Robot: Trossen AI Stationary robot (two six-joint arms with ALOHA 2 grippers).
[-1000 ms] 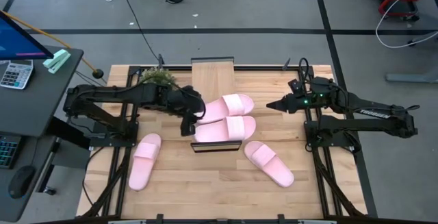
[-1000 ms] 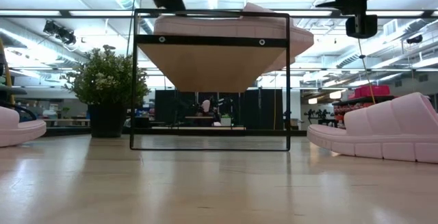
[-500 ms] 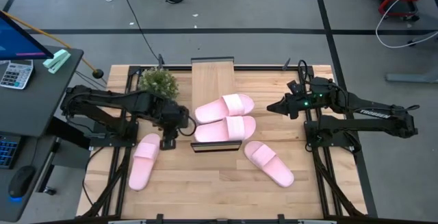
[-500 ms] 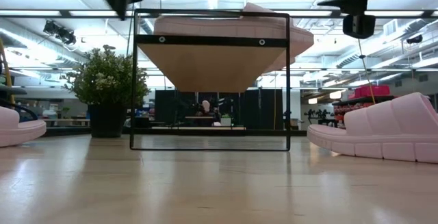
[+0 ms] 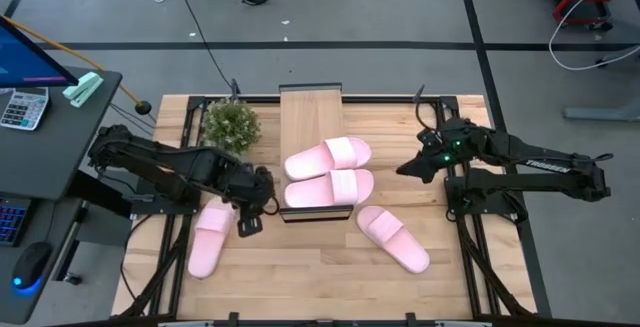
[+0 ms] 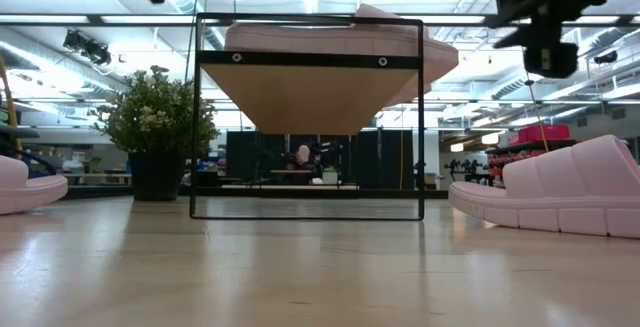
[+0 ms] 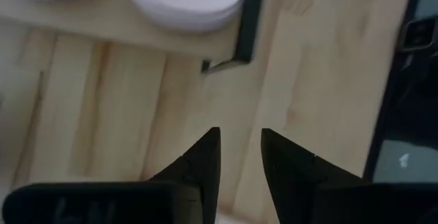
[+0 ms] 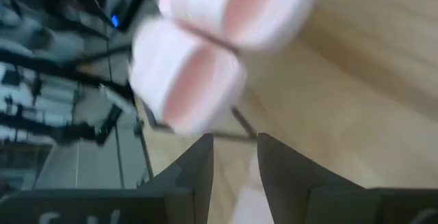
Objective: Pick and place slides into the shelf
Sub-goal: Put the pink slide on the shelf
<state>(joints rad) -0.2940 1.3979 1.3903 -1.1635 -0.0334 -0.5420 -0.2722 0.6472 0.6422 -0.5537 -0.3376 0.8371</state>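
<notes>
Right wrist view blurred. Shelf carries two slides. Left gripper and right gripper: fingers slightly parted, empty.

Slides: matt, soft foam look, pale pink. Shelf: light wood plank top, thin black metal frame. Table: pale wood planks, smooth, faint sheen in low view.
</notes>
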